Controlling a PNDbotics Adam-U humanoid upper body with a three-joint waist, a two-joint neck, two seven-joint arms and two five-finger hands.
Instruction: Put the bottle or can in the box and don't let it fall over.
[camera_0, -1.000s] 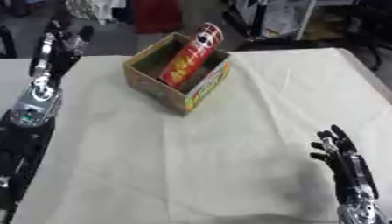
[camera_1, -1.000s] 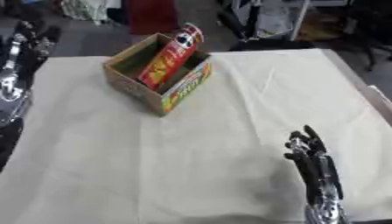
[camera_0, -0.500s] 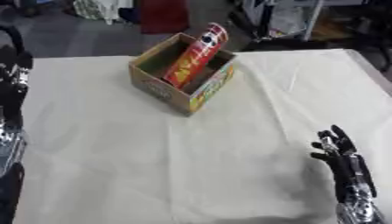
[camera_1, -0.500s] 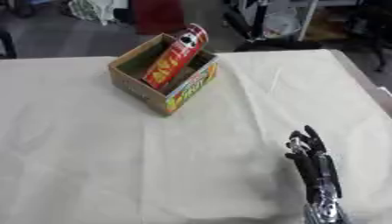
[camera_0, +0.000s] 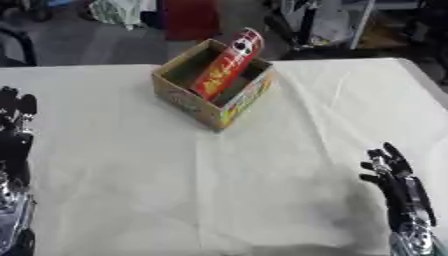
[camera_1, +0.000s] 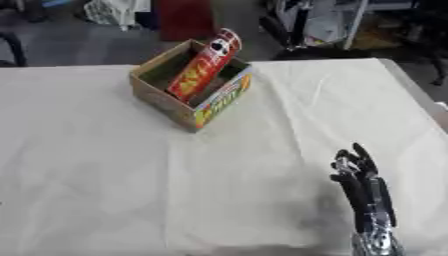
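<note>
A tall red can with yellow print stands tilted inside an open cardboard box, leaning against the box's far right rim. The box sits at the far middle of the cloth-covered table. My left hand shows at the left edge, fingers up and relaxed, holding nothing, well apart from the box. At the lower right my right hand rests open with fingers pointing up, empty and far from the box.
The table's right edge runs well away from my right hand. Beyond the far edge stand a red object, chair legs and clutter on the floor.
My left hand has come down from beside the box toward the lower left edge. The whole picture has shifted, so the camera moved. The can and box stay as they were.
</note>
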